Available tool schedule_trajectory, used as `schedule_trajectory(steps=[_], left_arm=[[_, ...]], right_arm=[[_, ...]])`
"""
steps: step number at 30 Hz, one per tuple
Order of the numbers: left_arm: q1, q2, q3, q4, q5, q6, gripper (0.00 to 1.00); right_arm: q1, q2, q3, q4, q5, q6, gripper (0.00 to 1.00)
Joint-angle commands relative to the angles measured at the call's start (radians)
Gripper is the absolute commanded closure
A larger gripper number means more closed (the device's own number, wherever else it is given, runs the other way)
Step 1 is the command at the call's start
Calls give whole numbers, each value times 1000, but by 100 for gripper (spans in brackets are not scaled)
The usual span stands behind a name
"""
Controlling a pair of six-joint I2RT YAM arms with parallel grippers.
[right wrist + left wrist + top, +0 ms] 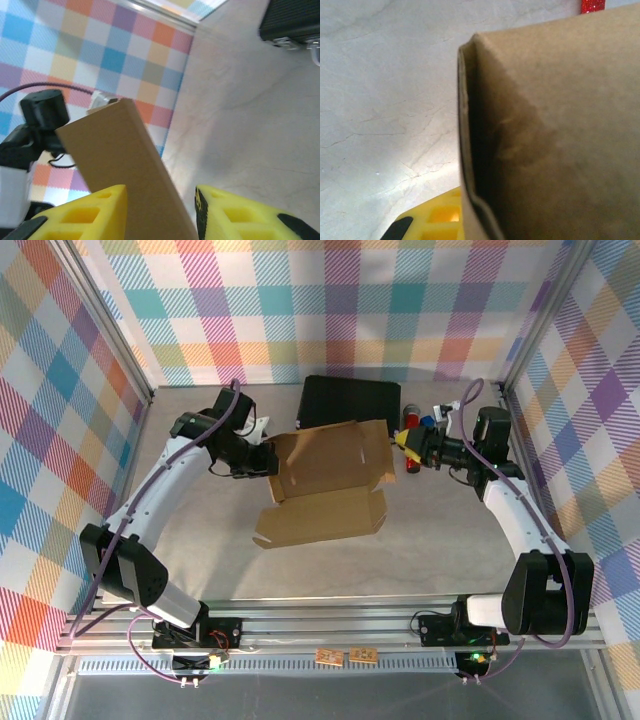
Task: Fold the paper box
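working on the paper box (325, 485) at the middle of the table (440, 540), just in front of the black case (350, 400), you seem to be at the wall-raising step: the near panel lies flat and the rear one stands tilted between your arms. your right gripper (405, 445) has its yellow fingers (100, 210) part open near the box's right edge, not pinching the cardboard. your left gripper (262, 458) sits at the left edge with one finger (437, 220) beside the wall, but i cannot tell whether it is clamped. once both grippers hold the cardboard, you likely need to turn both wrists together along the crease, evenly, so the panel folds without buckling.
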Motion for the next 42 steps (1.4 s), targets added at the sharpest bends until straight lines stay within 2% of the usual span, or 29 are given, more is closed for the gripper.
schedule_trajectory(steps=[1,5,10,16,23,32,37,40,42], left_arm=[[7,15,43,-36,53,13,100],[7,24,59,-39,54,15,100],[7,31,66,-40,54,14,100],[7,27,68,-35,49,10,100],[7,23,72,-36,49,9,100],[7,16,80,-38,43,6,100],[7,11,82,-36,40,6,100],[7,7,80,-35,39,6,100],[6,6,80,-35,40,6,100]], right_arm=[[17,15,-30,106,-102,28,59],[42,34,-14,19,-89,-56,60],[62,50,9,65,-113,-18,60],[124,47,84,-138,-91,-163,60],[169,62,148,-252,-30,-253,59],[246,77,280,-496,164,-427,55],[301,85,342,-625,357,-524,52],[339,79,359,-650,489,-552,51],[358,82,374,-661,534,-569,51]])
